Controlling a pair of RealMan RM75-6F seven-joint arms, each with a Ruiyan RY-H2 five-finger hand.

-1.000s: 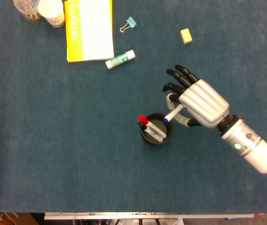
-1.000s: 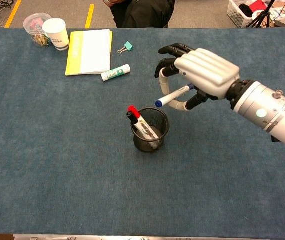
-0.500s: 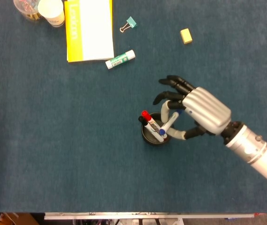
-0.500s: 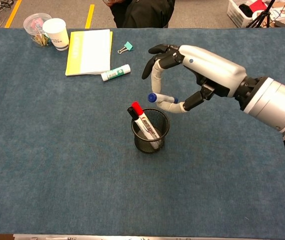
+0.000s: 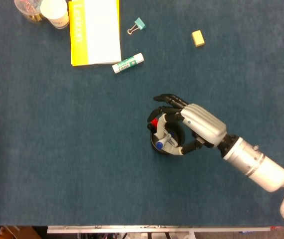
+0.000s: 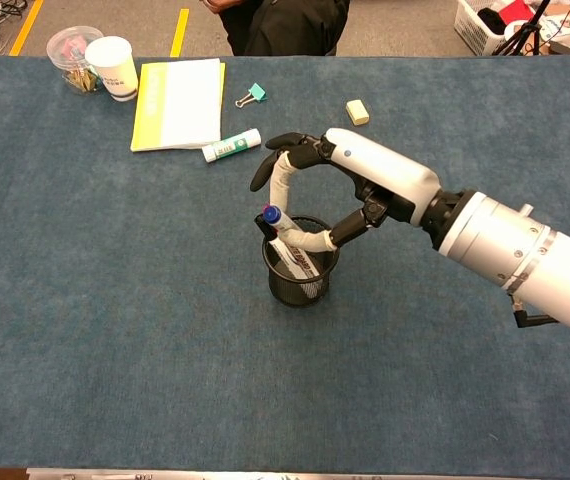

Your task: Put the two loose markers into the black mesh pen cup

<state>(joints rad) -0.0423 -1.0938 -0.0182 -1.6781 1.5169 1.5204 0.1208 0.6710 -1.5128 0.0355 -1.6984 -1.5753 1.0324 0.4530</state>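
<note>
Chest view: right hand (image 6: 365, 190) fingers pinch blue marker (image 6: 283, 226) above cup (image 6: 300, 275) on blue cloth (image 6: 115, 330).

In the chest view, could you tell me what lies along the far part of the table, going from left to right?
Clear plastic jar → white paper cup → yellow notepad → glue stick → teal binder clip → yellow eraser.

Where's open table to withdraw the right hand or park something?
Bare cloth runs all along the near edge and left of the pen cup. The far-left corner is crowded: notebook, glue stick, paper cup. The right hand sits over the pen cup.
</note>
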